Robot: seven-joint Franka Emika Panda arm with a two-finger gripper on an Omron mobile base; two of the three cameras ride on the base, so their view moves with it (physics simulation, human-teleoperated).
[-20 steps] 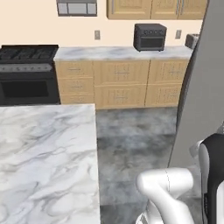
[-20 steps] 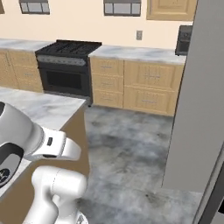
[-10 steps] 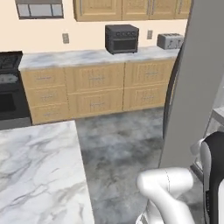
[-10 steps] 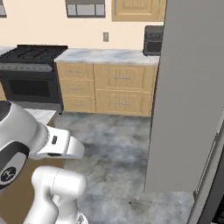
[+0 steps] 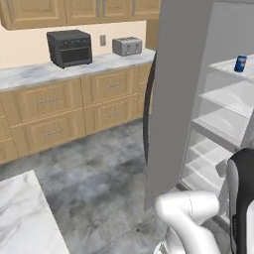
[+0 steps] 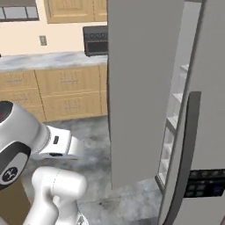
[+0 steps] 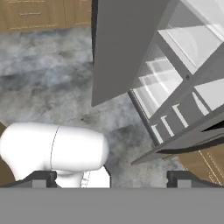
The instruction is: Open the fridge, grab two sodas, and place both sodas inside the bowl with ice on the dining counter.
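A: State of the jaws (image 7: 111,180)?

B: Spread wide and holding nothing. In the hand view the two dark finger tips (image 7: 37,179) stand far apart at the bottom edge, pointed down at the grey mottled floor (image 7: 48,74) in front of the fridge (image 7: 127,48).

A: Position of the fridge?

B: Ahead and to the right of the arm, with a door swung open. In the left base view the grey door panel (image 5: 181,94) stands edge-on between the kitchen and the white interior; its curved black handle (image 5: 147,114) runs down the side facing the cabinets. In the right base view the second door (image 6: 206,132) sits at the right, carrying a long black handle (image 6: 186,149) and a dark control panel (image 6: 204,182).

A: Contents of the fridge?

B: White shelves (image 5: 223,124), stacked one above another. One soda (image 5: 240,63), a small blue can, stands upright on an upper shelf near the right edge of the left base view. I cannot tell whether another can is inside.

A: Surroundings?

B: The marble corner of the dining surface (image 5: 22,218) shows at lower left of the left base view, well apart from the fridge. Against the far wall, light wood cabinets (image 5: 74,109) carry a black toaster oven (image 5: 70,47) and a silver toaster (image 5: 127,46), side by side but apart.
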